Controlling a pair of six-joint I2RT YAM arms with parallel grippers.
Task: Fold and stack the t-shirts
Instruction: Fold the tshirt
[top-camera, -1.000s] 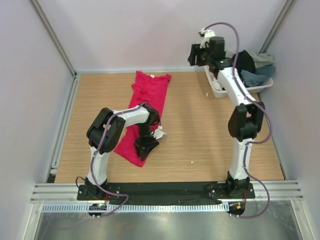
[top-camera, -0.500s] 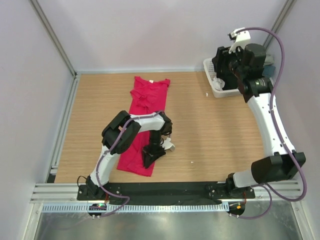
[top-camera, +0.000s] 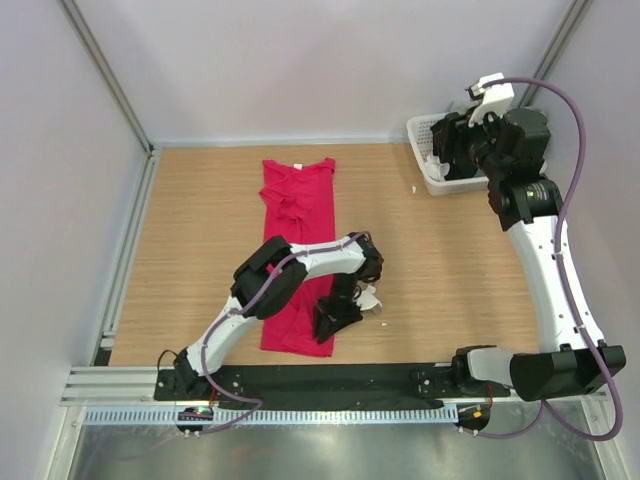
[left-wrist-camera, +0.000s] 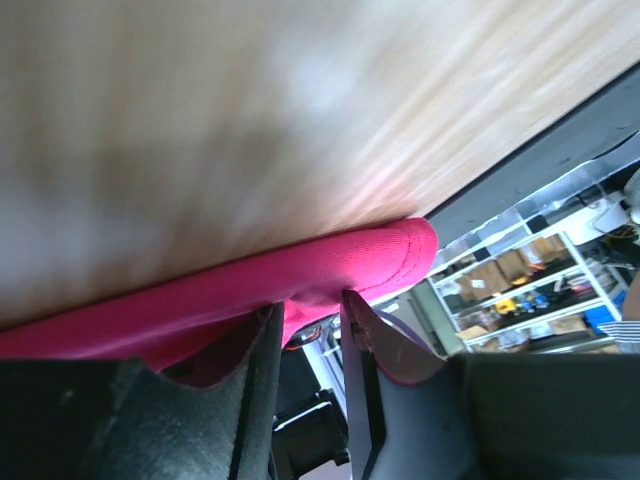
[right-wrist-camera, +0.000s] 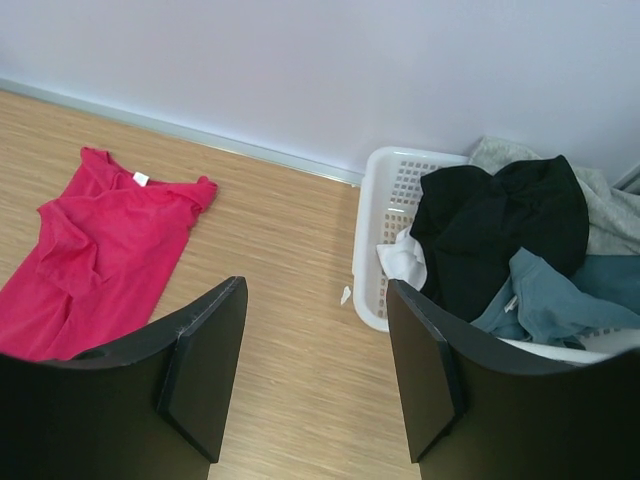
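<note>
The crimson-pink t-shirt (top-camera: 298, 200) lies lengthwise on the wooden table, collar toward the back wall. My left gripper (top-camera: 335, 318) sits at the shirt's near right corner. In the left wrist view its jaws stand a little apart at the pink hem (left-wrist-camera: 330, 260), so the left gripper (left-wrist-camera: 310, 300) is not shut on it. My right gripper (top-camera: 447, 150) hangs high by the basket. It is open and empty in the right wrist view (right-wrist-camera: 316, 288). Black (right-wrist-camera: 490, 230), slate-blue (right-wrist-camera: 545, 295) and pale grey (right-wrist-camera: 610, 215) t-shirts are piled in the basket. The pink shirt (right-wrist-camera: 100, 250) shows at the left there.
The white lattice basket (top-camera: 425, 130) stands at the back right corner, against the wall. A small white scrap (right-wrist-camera: 345, 294) lies on the table beside it, another speck (top-camera: 384, 324) near the front. Metal frame rails run along the table's left and near edges.
My left gripper has moved right and nearer with the pink hem, dragging the shirt's lower part rightward and straightening it. The right arm swung right and now hangs by the basket.
</note>
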